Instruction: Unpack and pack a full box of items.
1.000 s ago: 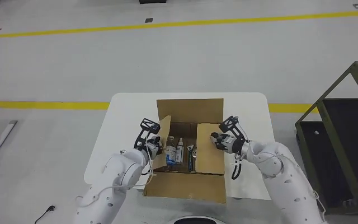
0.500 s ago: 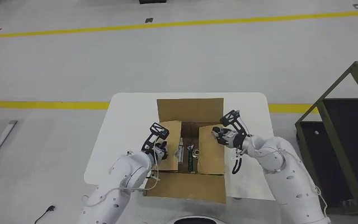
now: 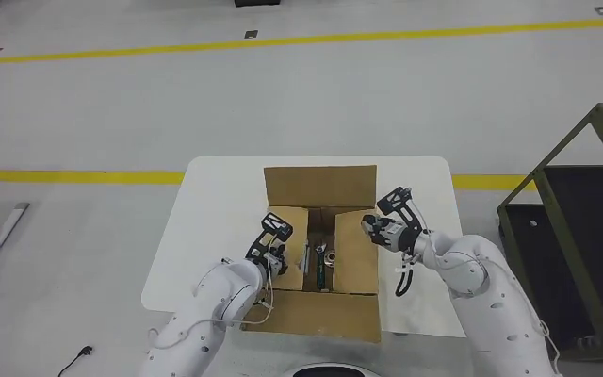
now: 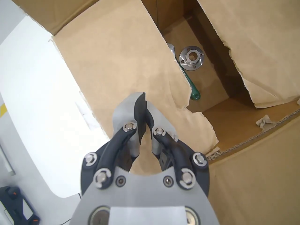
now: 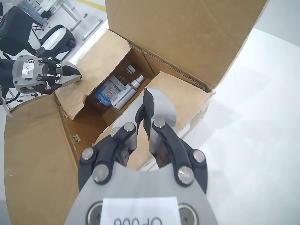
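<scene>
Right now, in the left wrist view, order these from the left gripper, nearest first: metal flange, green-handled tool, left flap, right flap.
From the left gripper:
1. left flap, directly under it.
2. green-handled tool, just past the flap's torn edge.
3. metal flange, farther in on the box floor.
4. right flap, across the opening.

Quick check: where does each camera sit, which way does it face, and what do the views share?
Top view: above the arms, looking down at the white table and brown cardboard box; left gripper and right gripper show.
Left wrist view: on that wrist, facing down into the box at a round silver metal flange; own jaws shut.
Right wrist view: on that wrist, facing across the box at clear plastic bottles; own jaws shut.
Shared: top and right wrist views both show the left gripper.
</scene>
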